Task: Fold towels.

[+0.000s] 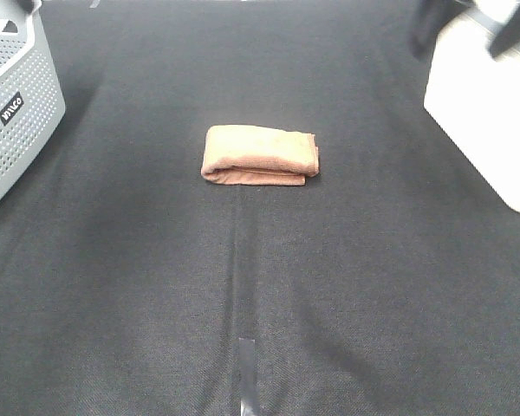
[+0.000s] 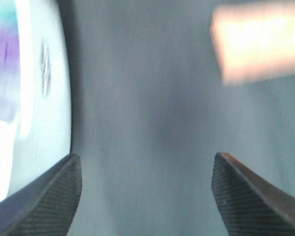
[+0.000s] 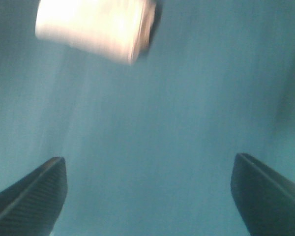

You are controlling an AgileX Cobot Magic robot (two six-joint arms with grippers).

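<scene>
- A grey perforated basket, well left of the towel, carries a black label whose letters I cannot read; its contents are hidden.
- The brown towel lies folded mid-table.
- A white container stands right of it.
- The wrist views show the tools: left tool and right tool gape wide, empty.

- Pretty much the whole view is a dark charcoal cloth surface, kind of a woven, felt-like texture.
- There's a faint crease running down the middle toward the near edge, with a small strip of grey tape stuck on it.
- Far left corner has a grey perforated plastic basket with a little black label.
- Far right corner has a white bin.
- Lighting is soft and even; the cloth looks a bit paler in the middle.
</scene>
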